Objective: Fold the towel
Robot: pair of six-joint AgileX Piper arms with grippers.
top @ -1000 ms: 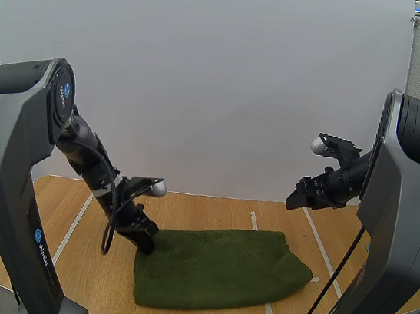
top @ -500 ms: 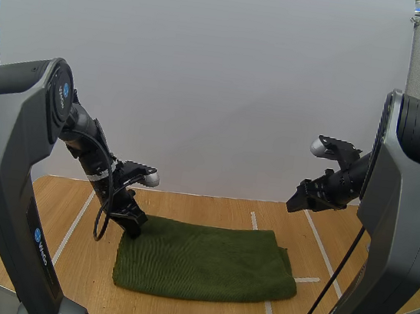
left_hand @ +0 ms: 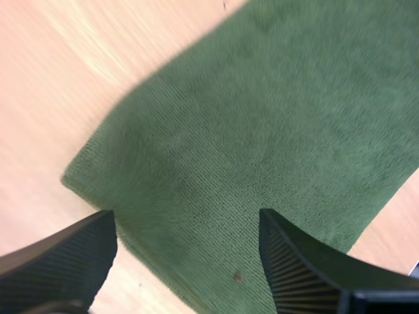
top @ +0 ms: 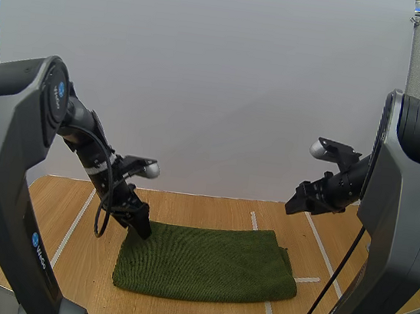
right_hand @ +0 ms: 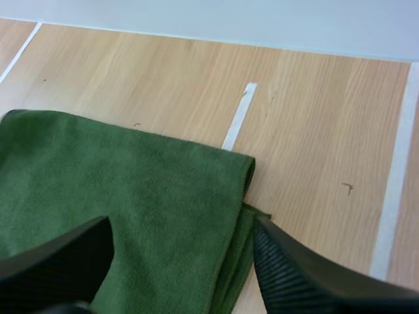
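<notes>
Wooden table (top: 55,214) with white tape lines: one green towel (top: 207,269), folded, lying flat at lower centre of the high view.
Doubled layers are seen at the cloth's right edge, so a fold is judged made. At its upper-left corner the left gripper (top: 140,231) is held low, fingers spread with nothing pinched, judged placed to let go of or re-grip that corner. At right of frame the right gripper (top: 295,205) is held raised, fingers apart and empty, judged parked clear.
</notes>
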